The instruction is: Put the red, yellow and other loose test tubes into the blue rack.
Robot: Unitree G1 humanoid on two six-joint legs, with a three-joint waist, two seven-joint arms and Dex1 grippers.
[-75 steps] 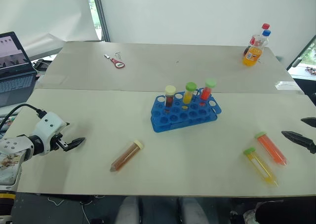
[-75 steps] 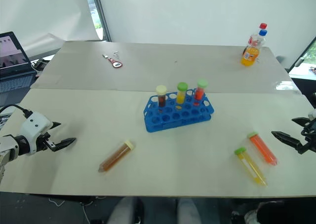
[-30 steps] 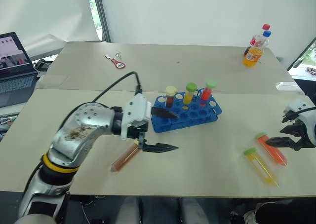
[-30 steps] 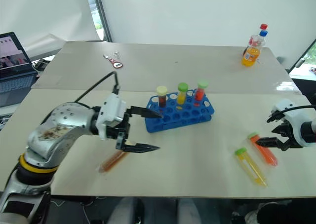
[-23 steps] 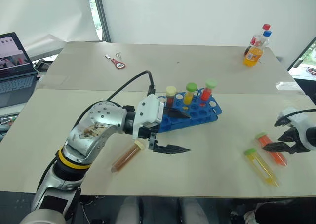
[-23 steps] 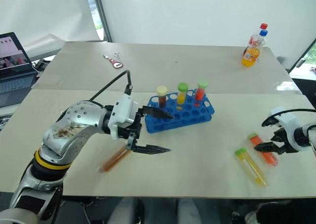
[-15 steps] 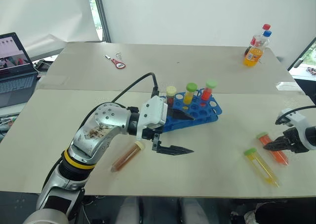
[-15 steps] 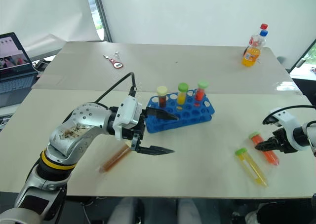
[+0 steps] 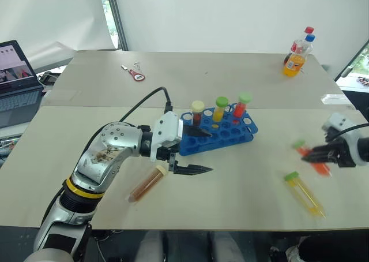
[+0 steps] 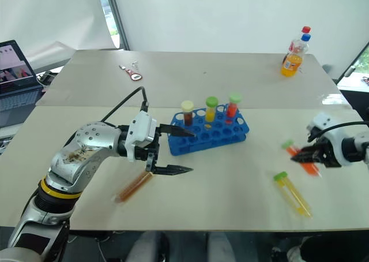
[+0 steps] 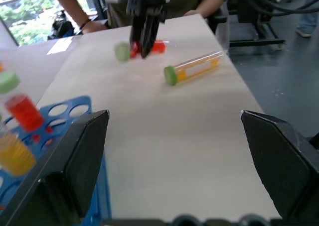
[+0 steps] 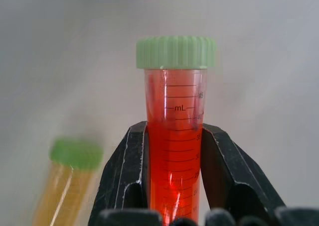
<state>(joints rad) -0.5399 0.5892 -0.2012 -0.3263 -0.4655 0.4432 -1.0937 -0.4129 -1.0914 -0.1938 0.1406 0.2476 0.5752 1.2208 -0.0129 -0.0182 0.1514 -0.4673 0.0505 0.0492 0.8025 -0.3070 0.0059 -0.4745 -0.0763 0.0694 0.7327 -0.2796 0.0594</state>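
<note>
While the red tube (image 12: 175, 136) was pinched between the two fingers of the right end effector (image 10: 301, 153), it hung off the worktop (image 9: 242, 193) at the right side, green cap pointing toward the rack (image 9: 222, 134). Just beside it, nearer the front edge, the yellow tube (image 9: 302, 193) lay flat on the worktop, untouched. The brown tube (image 9: 147, 182) lay flat too, left of centre, just beside the left end effector (image 9: 196, 151), whose fingers were spread wide, one over the rack's near corner and the other above the worktop next to that tube's pale cap. The rack stood in the middle of the worktop with three capped tubes upright along its back row and most holes free.

By my reading the task was in its early part: one loose tube had been gripped but none of the three was yet in the rack. Left to do were carrying the red tube over and seating it in a free hole, then picking up and seating the yellow and the brown ones.

Farther out, a soda bottle (image 9: 295, 58) stood at the far right corner.
</note>
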